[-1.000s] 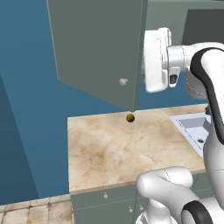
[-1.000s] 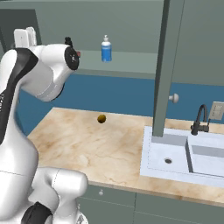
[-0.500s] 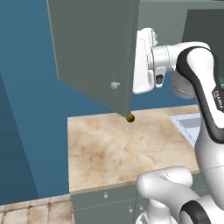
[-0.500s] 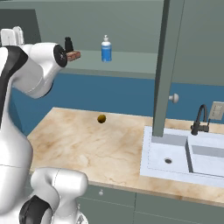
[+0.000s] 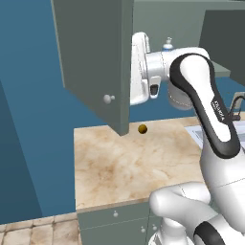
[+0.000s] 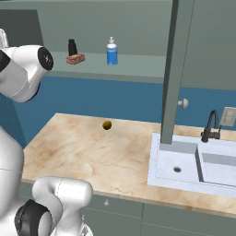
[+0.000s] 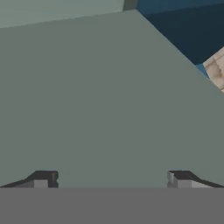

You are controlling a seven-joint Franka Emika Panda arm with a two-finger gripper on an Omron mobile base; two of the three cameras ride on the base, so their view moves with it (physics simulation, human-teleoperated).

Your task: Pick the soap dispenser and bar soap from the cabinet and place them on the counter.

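Note:
The cabinet (image 6: 138, 27) stands open, and on its shelf are the blue soap dispenser (image 6: 111, 51) with a white pump and, left of it, the pinkish-red bar soap (image 6: 75, 58). In the left base view the dispenser's pump (image 5: 167, 45) peeks over my arm. My gripper (image 7: 111, 180) is open with nothing between its fingers and faces the flat inner side of the left cabinet door (image 5: 91, 57) from close by, left of both soaps. The marble counter (image 6: 83, 147) lies below.
A small black bottle (image 6: 72, 46) stands just behind the bar soap. A dark-yellow ball (image 6: 107, 124) lies on the counter near the wall. The right cabinet door (image 6: 177, 69) hangs open over the sink (image 6: 198, 161) and its black faucet (image 6: 211, 126).
The hand has swung left. The left door's edge and knob have moved left with it, so the door stands wider. The bar soap and black bottle have come into sight.

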